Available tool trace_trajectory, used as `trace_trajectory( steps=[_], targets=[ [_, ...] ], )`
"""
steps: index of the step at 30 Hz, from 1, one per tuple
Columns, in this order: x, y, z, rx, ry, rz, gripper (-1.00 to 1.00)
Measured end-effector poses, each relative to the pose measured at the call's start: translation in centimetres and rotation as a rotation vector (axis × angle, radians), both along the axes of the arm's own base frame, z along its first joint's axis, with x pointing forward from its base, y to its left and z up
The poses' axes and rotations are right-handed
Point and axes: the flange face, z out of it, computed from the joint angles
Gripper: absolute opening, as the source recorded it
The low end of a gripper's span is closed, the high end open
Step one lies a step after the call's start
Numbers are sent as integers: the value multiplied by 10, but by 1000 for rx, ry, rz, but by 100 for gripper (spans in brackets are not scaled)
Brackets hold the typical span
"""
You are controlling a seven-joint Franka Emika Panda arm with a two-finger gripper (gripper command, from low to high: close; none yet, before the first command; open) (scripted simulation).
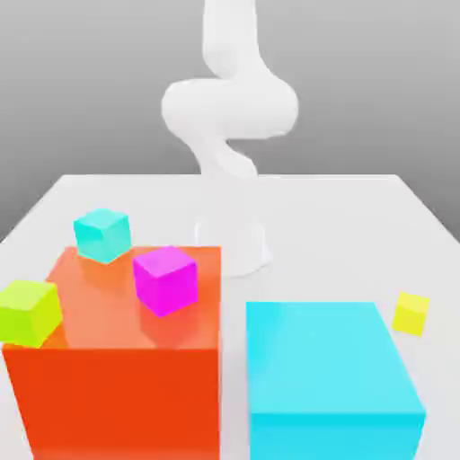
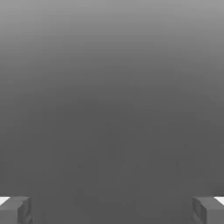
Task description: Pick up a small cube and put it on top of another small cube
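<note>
The small yellow cube rests on the white table at the exterior view's right, beside the big cyan block. The small magenta cube sits on top of the big orange-red block. In the hand view my gripper is open, its two grey fingertips far apart with nothing between them, facing plain grey background. The white arm rises from its base at the table's back, its upper part leaving the exterior view at the top.
A small cyan cube stands on the far side of the orange-red block's top. A small lime-green cube sits at that block's corner on the exterior view's left. The arm's base stands behind the two big blocks.
</note>
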Motion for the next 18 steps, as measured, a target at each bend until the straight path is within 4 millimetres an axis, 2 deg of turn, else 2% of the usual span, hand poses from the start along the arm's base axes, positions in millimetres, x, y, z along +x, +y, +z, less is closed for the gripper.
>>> trace_trajectory(
  steps=[2, 4, 8, 10, 13, 18],
  targets=[
    [20, 36, -43, -20, 66, 91, 0],
    [31, 71, -86, -43, 127, 177, 0],
    [31, 142, -173, -99, 245, 349, 0],
    [21, 175, -217, -132, 301, 434, 0],
    [-6, 219, -282, -189, 383, 563, 0],
    [-77, 270, -385, -301, 512, 775, 0]
  ],
)
